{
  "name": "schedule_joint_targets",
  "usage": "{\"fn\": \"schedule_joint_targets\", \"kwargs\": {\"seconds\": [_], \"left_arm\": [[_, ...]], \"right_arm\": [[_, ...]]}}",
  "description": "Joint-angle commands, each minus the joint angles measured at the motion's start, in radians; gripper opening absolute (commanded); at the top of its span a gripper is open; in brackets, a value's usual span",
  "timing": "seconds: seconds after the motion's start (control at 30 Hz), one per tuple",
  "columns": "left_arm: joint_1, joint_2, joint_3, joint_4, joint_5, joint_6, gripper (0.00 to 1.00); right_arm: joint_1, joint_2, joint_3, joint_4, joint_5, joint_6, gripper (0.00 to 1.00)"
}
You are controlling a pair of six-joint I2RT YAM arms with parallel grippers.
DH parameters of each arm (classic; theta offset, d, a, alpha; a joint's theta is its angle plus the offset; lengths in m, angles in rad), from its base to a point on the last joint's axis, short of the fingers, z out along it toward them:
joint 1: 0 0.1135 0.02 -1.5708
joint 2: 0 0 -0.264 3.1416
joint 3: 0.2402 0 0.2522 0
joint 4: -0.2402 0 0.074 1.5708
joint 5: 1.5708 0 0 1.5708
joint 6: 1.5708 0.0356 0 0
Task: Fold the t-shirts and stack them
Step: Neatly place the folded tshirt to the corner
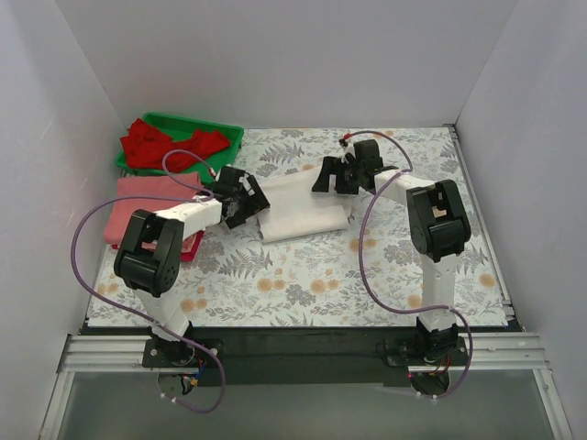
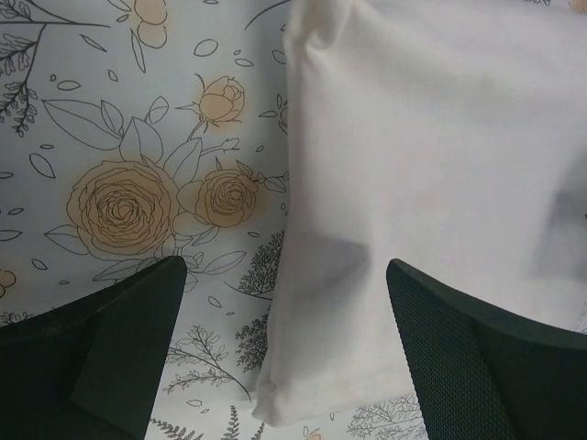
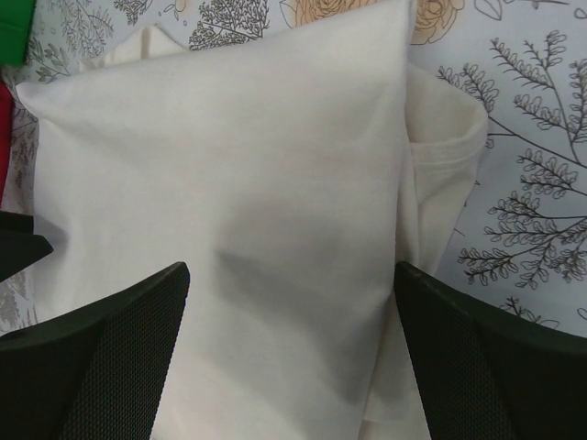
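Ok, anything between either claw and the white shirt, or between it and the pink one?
Nothing visible: the open left claw and right claw hang over the white shirt. Only the left forearm crosses the route to the pink shirt.

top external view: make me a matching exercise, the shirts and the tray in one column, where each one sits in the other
Things
1. cream-white cotton t-shirt
2. salmon-pink folded t-shirt
3. bright red crumpled t-shirts
4. green plastic tray

Places
A. inside the tray
B. far left corner of the table
C. middle of the table
D. left side, just in front of the tray

Pairs: 1-C, 2-D, 3-A, 4-B
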Motion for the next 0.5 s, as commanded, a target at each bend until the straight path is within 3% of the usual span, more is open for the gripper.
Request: {"fn": "schedule_joint_targets", "kwargs": {"seconds": [0.0, 0.27, 0.47], "left_arm": [[0.002, -0.073, -0.026, 0.014, -0.041, -0.022, 0.9], [0.0, 0.039, 0.034, 0.069, -0.001, -0.027, 0.77], [-0.038, 0.149, 0.138, 0.063, -0.009, 0.073, 0.71]], "right_arm": [[0.028, 0.021, 0.014, -0.105, 0.024, -0.017, 0.98], [0.028, -0.209, -0.04, -0.091, 0.165, -0.007, 0.98], [0.025, -0.449, -0.221, -0.062, 0.292, -0.006, 0.98]]}}
